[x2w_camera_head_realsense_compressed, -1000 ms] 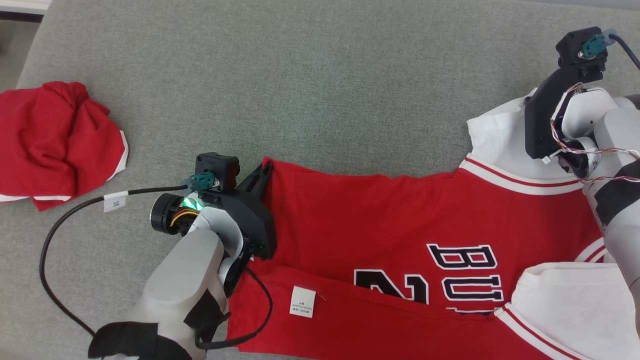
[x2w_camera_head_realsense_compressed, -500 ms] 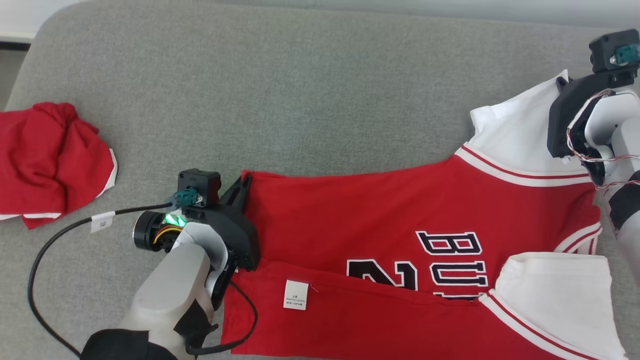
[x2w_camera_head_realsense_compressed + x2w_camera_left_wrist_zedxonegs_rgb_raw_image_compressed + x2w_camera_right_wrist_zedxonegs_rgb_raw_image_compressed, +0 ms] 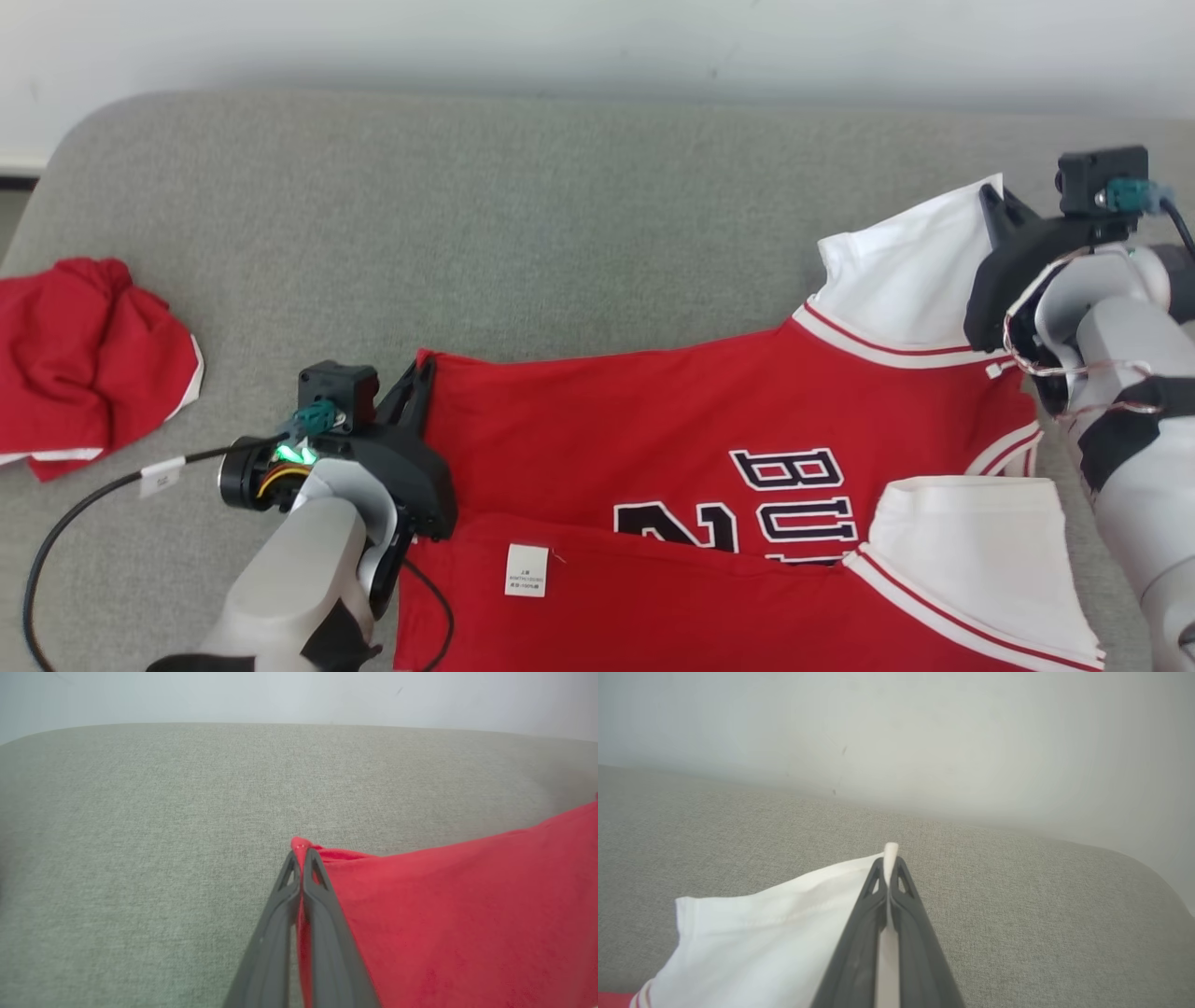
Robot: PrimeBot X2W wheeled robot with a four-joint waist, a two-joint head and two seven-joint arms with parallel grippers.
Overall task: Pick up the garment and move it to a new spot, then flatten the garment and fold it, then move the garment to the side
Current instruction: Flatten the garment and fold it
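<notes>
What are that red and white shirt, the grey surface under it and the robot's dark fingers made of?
The red and white shirt looks like soft matt knit cloth, probably cotton: it creases and drapes. The grey surface seems woven upholstery fabric: a speckled weave shows. The dark fingers look like matt plastic or rubber, smooth, with moulded triangular cut-outs near the tips.

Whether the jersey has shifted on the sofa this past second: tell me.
Yes. Though the camera tilted, the jersey sits farther up the view and slightly left relative to the red cloth.
</notes>
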